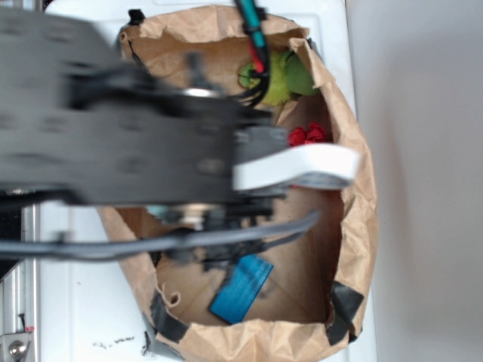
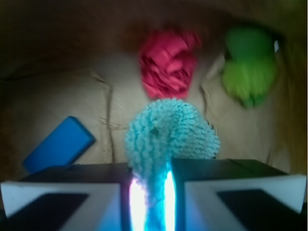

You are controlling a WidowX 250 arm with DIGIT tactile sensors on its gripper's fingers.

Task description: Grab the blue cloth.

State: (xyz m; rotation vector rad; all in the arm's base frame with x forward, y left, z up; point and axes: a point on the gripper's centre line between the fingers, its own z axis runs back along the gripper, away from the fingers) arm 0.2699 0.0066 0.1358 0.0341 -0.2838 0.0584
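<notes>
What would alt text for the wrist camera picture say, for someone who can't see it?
The robot's pincer is closed on a fuzzy pale teal-blue cloth, which bunches up just beyond its tips. Behind it, on crumpled brown paper, lie a bright blue block at left, a crumpled red item in the middle and a blurry green item at right.

In the exterior view, the blurred black robot arm (image 1: pixel 113 143) covers most of the crumpled brown paper bag (image 1: pixel 355 219), hiding the left and middle of its floor. The fuzzy pale teal-blue cloth is out of sight under the arm, apart from a faint teal sliver (image 1: pixel 157 212) at the arm's lower edge. Past the arm's right end, only a small part of the red crumpled object (image 1: pixel 308 135) shows. The rigid bright-blue rectangular block (image 1: pixel 241 289) has its upper end covered by the arm. In the wrist view, the cloth's (image 2: pixel 168 137) lower end vanishes into glare between the white fingers (image 2: pixel 250 202), which the bottom edge cuts off.
</notes>
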